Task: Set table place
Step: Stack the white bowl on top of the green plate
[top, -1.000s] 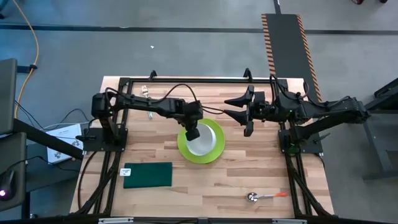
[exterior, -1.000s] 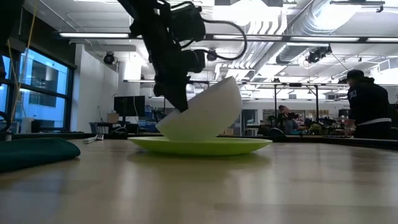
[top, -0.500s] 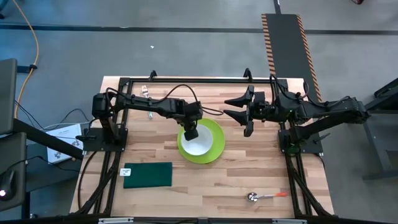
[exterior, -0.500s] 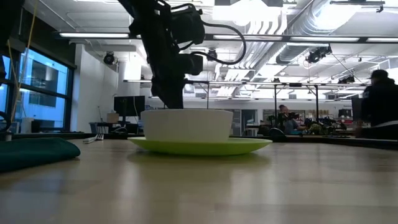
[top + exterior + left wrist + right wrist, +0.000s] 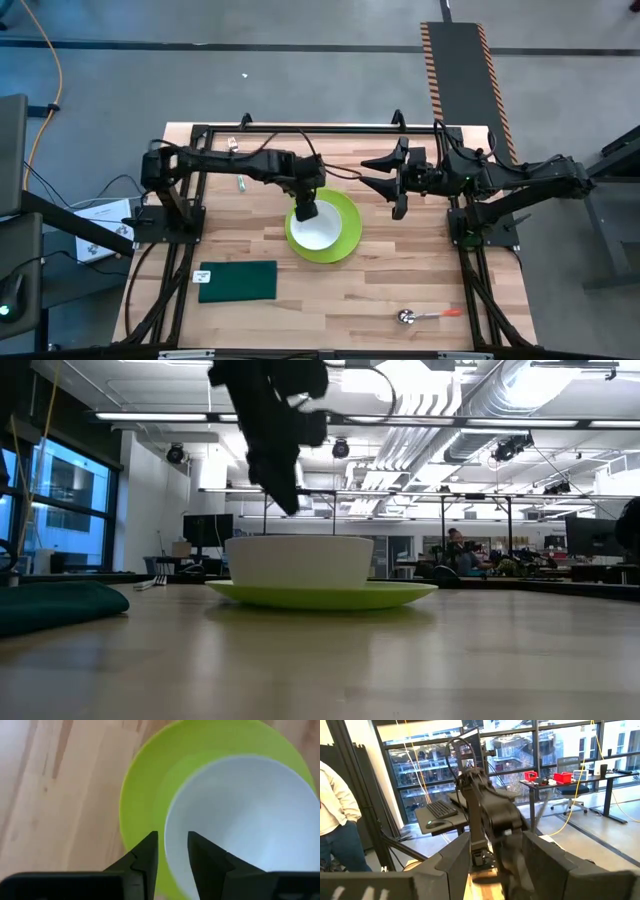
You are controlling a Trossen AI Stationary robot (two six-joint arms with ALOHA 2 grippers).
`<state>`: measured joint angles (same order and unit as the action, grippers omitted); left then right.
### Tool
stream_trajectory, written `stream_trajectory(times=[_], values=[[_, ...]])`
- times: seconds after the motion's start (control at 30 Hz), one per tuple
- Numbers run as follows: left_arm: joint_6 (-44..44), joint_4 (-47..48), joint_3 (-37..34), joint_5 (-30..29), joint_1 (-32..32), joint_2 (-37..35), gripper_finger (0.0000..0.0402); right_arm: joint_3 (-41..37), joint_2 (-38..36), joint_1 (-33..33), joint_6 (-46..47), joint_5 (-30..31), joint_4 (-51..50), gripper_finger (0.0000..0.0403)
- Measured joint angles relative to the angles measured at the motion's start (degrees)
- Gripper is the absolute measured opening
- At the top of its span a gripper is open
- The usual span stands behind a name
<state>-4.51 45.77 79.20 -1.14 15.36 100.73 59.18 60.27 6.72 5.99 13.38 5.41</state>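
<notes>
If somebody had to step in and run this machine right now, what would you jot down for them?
Left gripper: jaws open, empty, hanging just above the white bowl.
Right gripper: waiting over the far side of the table, jaws open.
Done: bowl sits upright on the green plate.
Left: green cloth and spoon lie near the front edge, fork at the back, none beside the plate yet.

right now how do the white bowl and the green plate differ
The white bowl is deep with tall upright walls; the green plate is flat and shallow. The plate is wider, its rim showing all round the bowl. The bowl sits inside the plate, while the plate rests directly on the table. The left claw hangs just above the bowl's rim, touching neither. Both are round and upright.
</notes>
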Motion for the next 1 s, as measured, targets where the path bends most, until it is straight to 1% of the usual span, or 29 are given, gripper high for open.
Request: stream_trajectory(times=[0.13, 0.2, 0.27, 0.33, 0.43, 0.53, 0.67, 0.83, 1.0], values=[[4.89, 9.95, 1.68, 1.11, -0.49, -3.85, 0.0074, 0.00, 0.00, 0.00, 0.02, 0.00, -0.11, 0.0169], [5.91, 12.26, 0.76, 1.25, -0.49, -6.25, 0.0052, 0.00, 0.00, 0.00, -0.01, 0.00, -0.38, 0.0169], [6.23, 12.77, -1.82, 2.04, -0.36, -8.66, 0.0021, 0.00, 0.00, 0.00, -0.02, 0.00, -0.41, 0.0169], [6.24, 11.01, -5.14, 3.56, -0.31, -10.90, 0.0007, 0.00, 0.00, 0.00, -0.03, 0.00, -0.40, 0.0169], [5.58, 7.77, -10.76, 4.78, -0.42, -13.93, 0.0014, 0.00, 0.00, 0.00, -0.01, 0.00, -0.42, 0.0169], [4.05, 3.79, -15.82, 7.20, -1.22, -14.69, 0.0005, 0.00, 0.00, 0.00, -0.03, 0.03, -0.43, 0.0169], [2.69, -0.60, -20.66, 7.56, -1.17, -14.51, 0.0003, 0.00, 0.00, 0.00, -0.03, 0.03, -0.42, 0.0169], [1.18, -6.39, -24.31, 7.57, -1.12, -14.16, 0.0001, 0.00, 0.00, 0.00, -0.03, 0.03, -0.43, 0.0169], [2.66, -7.88, -24.74, 7.58, -1.17, -14.16, 0.0000, 0.00, 0.00, 0.00, -0.03, 0.24, -0.42, 0.0169]])
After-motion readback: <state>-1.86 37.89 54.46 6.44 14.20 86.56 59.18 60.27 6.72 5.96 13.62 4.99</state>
